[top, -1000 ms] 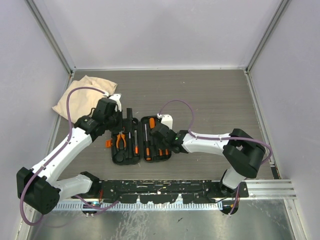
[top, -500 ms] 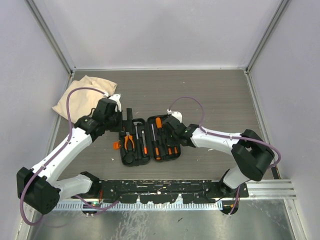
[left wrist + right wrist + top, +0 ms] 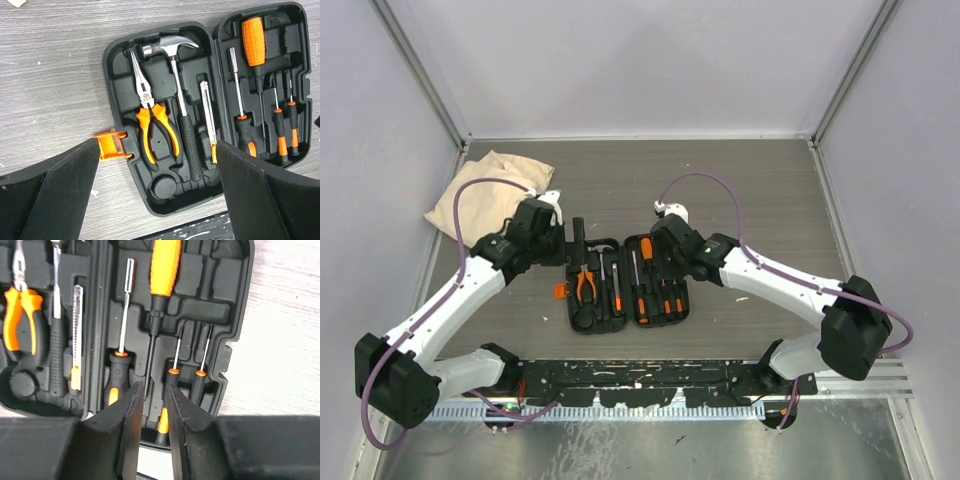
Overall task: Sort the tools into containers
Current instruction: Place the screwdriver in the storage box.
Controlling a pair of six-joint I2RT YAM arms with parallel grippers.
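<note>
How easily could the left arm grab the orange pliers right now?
Probably easily: the left gripper hangs open right above the pliers, which lie uncovered in the open case, with nothing in between.

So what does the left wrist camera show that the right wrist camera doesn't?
Only the left wrist view: the hammer's steel claw head, the orange plastic latch on the case's edge, and the left gripper with its fingers wide open. Only the right wrist view: the right gripper, fingers narrowly apart, in front of the screwdriver handles. Both: the open black moulded tool case, orange-handled pliers, the big orange-handled screwdriver and two slim screwdrivers.
</note>
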